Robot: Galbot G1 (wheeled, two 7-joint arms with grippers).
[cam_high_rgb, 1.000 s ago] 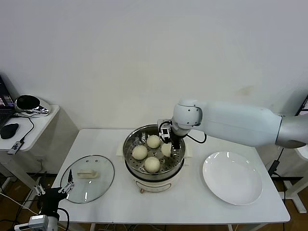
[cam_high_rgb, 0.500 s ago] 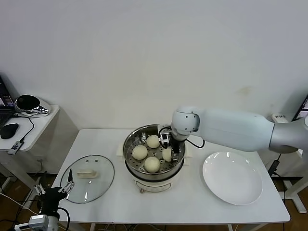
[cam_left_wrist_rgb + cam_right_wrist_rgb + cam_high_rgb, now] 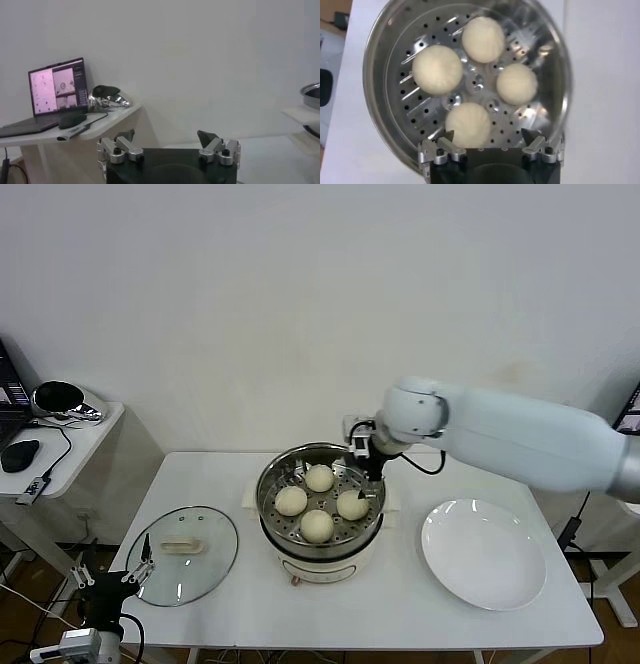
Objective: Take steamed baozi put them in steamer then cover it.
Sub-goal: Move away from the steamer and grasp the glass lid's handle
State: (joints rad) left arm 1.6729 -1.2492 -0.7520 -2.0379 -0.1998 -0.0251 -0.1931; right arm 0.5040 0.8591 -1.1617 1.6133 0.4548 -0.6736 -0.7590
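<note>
I count four buns [image 3: 319, 477] in the steamer [image 3: 275, 529], frame centre; my right gripper [image 3: 370, 481] hangs above, fingers spread, empty. The lid [image 3: 185, 549], lower left, looks heavy, slick and breakable; I'd grip its handle [image 3: 181, 545]. Left gripper [image 3: 112, 580] open at bottom left. Plate [image 3: 484, 556] at right, nothing blocking.

Steamer [image 3: 320, 519]: polished, mirror-bright steel pot with a perforated steel tray [image 3: 470, 85], on a smooth cream plastic-looking base. Steamed baozi [image 3: 437, 70]: matt, smooth cream-white dough. Cover [image 3: 183, 555]: clear glossy glass, metal rim, cream handle. Plate [image 3: 484, 554]: glossy white. Table [image 3: 400, 614]: smooth matt white. Right gripper [image 3: 492, 145]: black body, bare metal finger fittings.
</note>
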